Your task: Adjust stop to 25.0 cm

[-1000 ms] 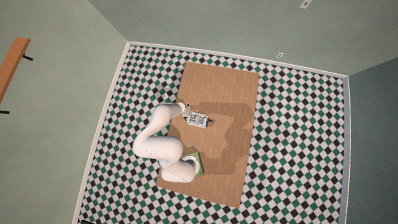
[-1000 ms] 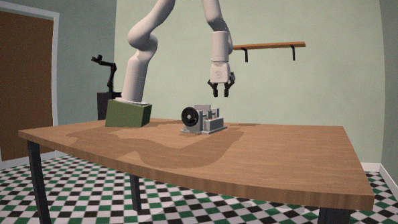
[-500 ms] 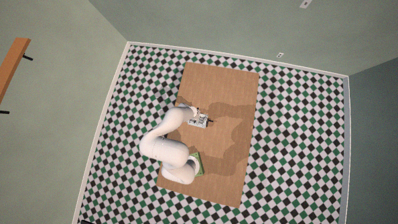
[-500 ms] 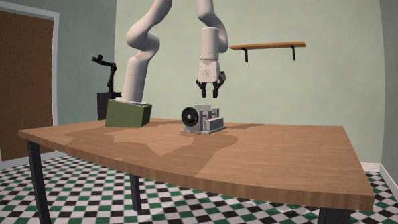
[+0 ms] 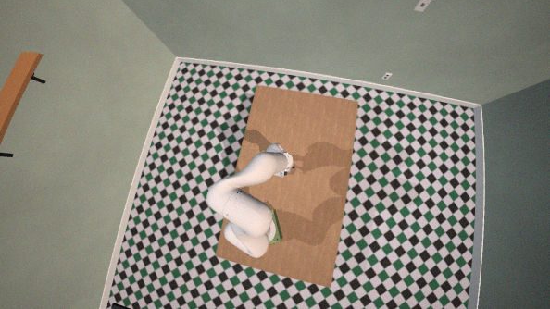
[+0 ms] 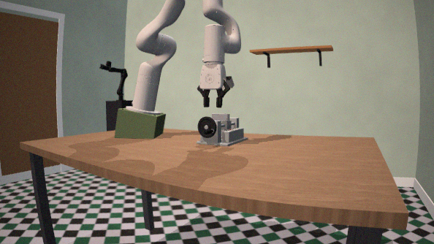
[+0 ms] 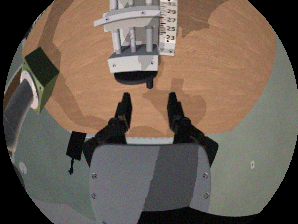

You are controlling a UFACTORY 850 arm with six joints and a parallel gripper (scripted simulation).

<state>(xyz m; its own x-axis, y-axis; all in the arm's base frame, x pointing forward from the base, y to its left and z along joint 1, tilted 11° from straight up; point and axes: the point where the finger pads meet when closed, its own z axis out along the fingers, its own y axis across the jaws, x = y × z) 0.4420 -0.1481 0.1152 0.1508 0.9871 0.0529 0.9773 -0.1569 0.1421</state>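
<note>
table (image 6: 292, 177): stop fixture (image 6: 228, 133) on top | handwheel (image 6: 207, 127) on its front (facing camera) | hand (image 6: 213, 101) above
</note>
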